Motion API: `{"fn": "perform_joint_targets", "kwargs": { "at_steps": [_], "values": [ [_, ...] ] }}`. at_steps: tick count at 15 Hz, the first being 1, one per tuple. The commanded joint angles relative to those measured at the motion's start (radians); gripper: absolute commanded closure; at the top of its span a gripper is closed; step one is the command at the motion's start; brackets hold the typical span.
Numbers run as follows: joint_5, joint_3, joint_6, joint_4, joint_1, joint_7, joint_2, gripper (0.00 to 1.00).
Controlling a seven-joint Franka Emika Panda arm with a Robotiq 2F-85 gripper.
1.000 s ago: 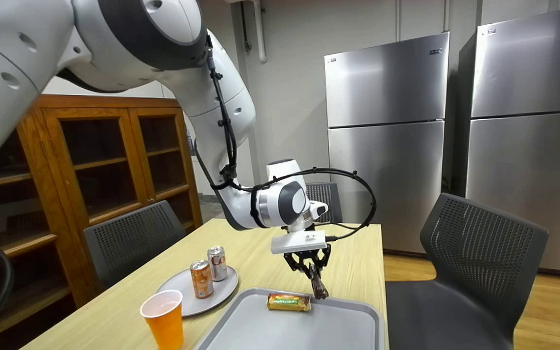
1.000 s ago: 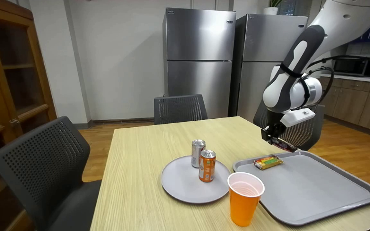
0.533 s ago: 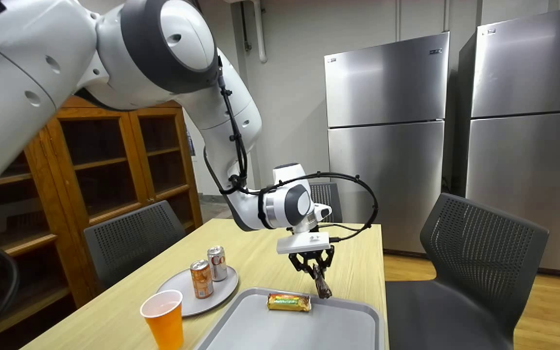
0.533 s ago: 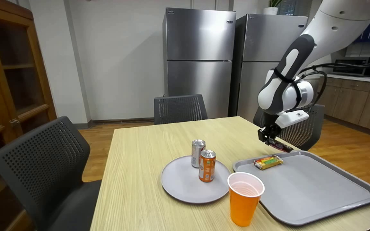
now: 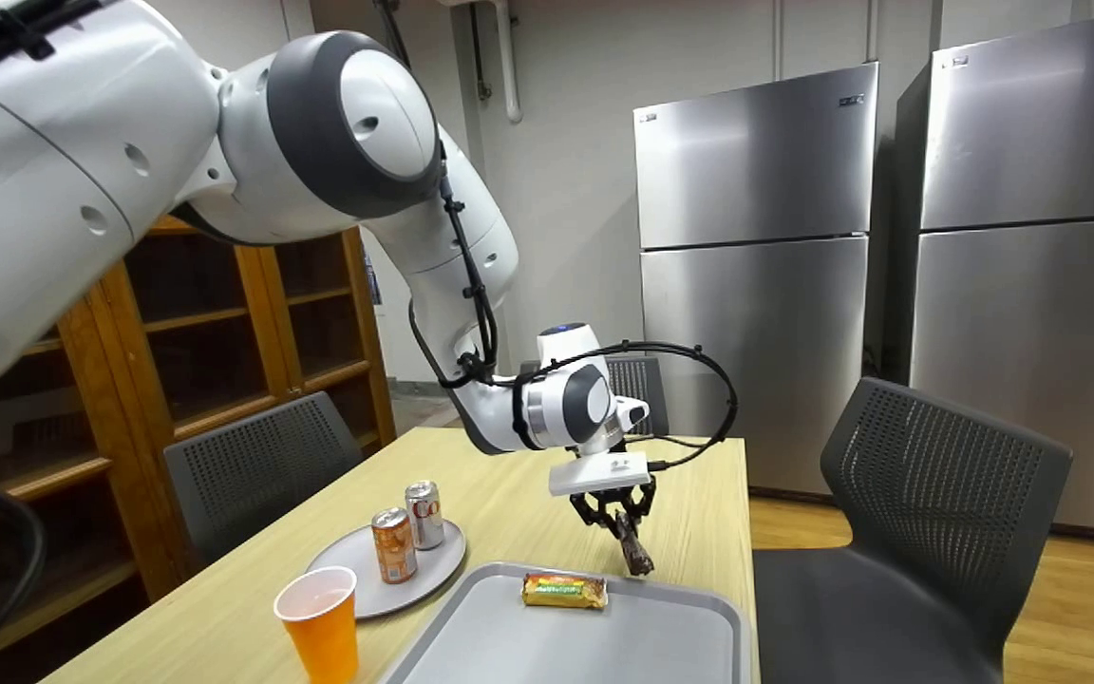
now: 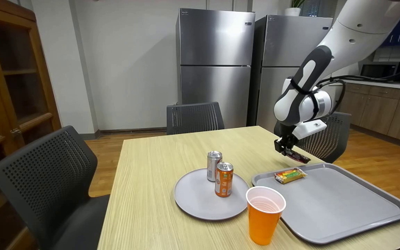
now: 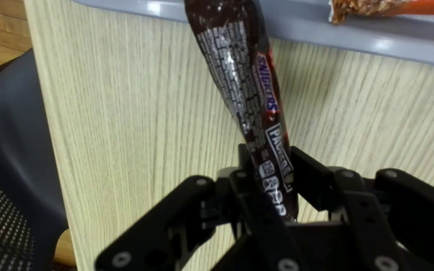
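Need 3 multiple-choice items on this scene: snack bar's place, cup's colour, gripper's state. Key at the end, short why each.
1. Where does the yellow snack bar lie?
A) on the plate
B) on the tray
C) on a chair

2. What colour is the outside of the cup?
A) blue
B) green
C) orange

3. What is the state of the gripper?
A) it grips the dark chocolate bar
B) it grips the cup
C) it stands wide, holding nothing

Key:
1 B: both exterior views show it on the tray, close to an edge.
2 C: its outer wall shows orange in both exterior views.
3 A: the wrist view shows the wrapper pinched from both sides, near one end.
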Motion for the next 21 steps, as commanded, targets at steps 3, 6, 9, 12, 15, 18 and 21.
{"fn": "perform_joint_targets", "kwargs": {
  "at_steps": [3, 6, 9, 12, 15, 18, 21],
  "values": [
    [-0.031, 0.0, -0.045, 0.105, 0.008, -0.043, 0.07, 0.93],
    [-0.042, -0.003, -0.052, 0.129, 0.012, -0.053, 0.092, 0.93],
    [-0.05, -0.001, -0.066, 0.141, 0.012, -0.067, 0.099, 0.47],
    [-0.047, 0.01, -0.071, 0.114, -0.001, -0.085, 0.065, 0.33],
    [-0.048, 0.006, -0.054, 0.071, -0.003, -0.087, 0.021, 0.09],
    [-0.046, 0.011, -0.044, 0.014, -0.012, -0.095, -0.036, 0.0],
    [-0.053, -0.006, -0.023, -0.072, -0.001, -0.078, -0.101, 0.0]
  ]
}}
